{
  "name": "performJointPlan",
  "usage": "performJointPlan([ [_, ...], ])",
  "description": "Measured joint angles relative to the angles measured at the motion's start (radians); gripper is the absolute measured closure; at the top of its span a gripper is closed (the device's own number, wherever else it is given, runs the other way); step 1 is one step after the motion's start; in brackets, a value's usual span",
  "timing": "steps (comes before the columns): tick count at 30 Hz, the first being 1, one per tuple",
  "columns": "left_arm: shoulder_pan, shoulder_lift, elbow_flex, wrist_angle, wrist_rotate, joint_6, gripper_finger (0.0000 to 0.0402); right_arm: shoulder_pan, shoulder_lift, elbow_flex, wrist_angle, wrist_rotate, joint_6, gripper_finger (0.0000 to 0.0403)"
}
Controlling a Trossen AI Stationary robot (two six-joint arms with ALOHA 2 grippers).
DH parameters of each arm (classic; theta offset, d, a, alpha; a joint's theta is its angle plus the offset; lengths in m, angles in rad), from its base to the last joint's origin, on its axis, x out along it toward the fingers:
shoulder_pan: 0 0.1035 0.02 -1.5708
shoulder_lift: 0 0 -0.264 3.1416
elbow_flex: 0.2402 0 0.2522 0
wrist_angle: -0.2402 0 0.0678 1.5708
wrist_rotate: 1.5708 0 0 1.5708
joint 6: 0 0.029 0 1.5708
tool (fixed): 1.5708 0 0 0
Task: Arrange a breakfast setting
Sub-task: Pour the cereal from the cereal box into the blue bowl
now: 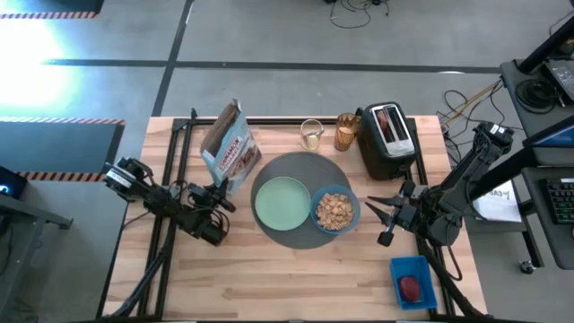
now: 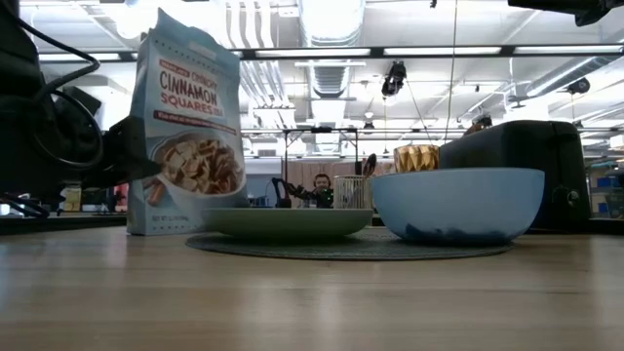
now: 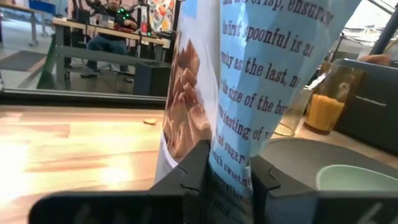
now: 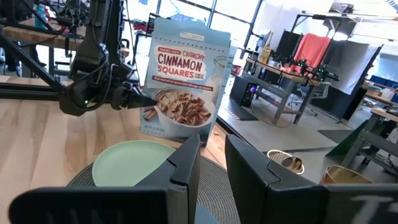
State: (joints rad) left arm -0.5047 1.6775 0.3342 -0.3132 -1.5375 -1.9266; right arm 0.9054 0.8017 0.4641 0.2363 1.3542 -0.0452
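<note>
The left gripper (image 1: 218,199) is clenched on the upright cereal bag (image 1: 230,146), at ten o'clock of the mat (image 1: 300,235), and a sudden release could tip it onto the plate (image 1: 280,205); the right gripper (image 1: 381,213) waits nearly shut.

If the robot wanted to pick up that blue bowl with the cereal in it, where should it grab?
Probably the blue bowl by its rim, from above on the side facing the right pincer. The wall is thin and flares outward, so one finger can go inside and one outside. The other side sits close to the pale green plate, leaving little room.
</note>
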Motion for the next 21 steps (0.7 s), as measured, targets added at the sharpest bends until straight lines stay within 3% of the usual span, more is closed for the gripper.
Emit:
performJointPlan([
  [10, 0.001, 0.0, 0.004, -0.027, -0.009, -0.008, 0.037, 0.0, 0.0, 0.0, 0.0, 0.0, 0.0, 0.0335],
  [21, 0.145, -0.004, 0.011, -0.036, 0.002, -0.018, 0.037, 0.0, 0.0, 0.0, 0.0, 0.0, 0.0, 0.0335],
])
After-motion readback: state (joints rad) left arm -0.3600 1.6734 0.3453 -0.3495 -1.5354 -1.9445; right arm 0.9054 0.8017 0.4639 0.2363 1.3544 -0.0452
